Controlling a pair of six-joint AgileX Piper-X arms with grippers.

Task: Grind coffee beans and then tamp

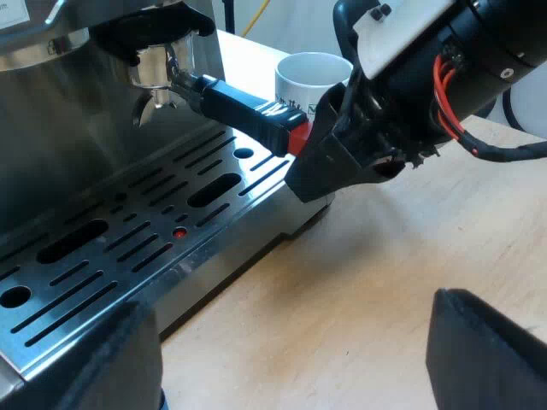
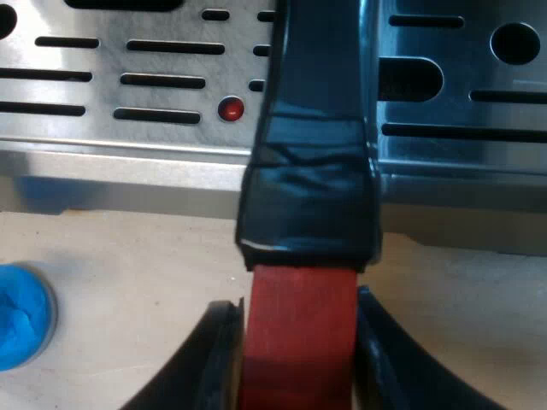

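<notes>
Red end of the holder's handle (image 2: 301, 342) sits between my right gripper's (image 2: 299, 312) fingers, closed against both its sides; holder seated in the espresso machine's (image 1: 51, 128) front, ahead of the fingertips. I judge this the grinding stage, tamping not begun. Next move calls for a firm hold and a level swing of the handle. Right wrist view adds the blue tamper (image 2: 21, 316) beside one finger; left wrist view adds the mug (image 1: 312, 77) beyond the right gripper, and my left gripper (image 1: 286, 333), wide open, empty

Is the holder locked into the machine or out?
In: the holder sits locked at the machine's front, handle jutting over the drip tray.
</notes>
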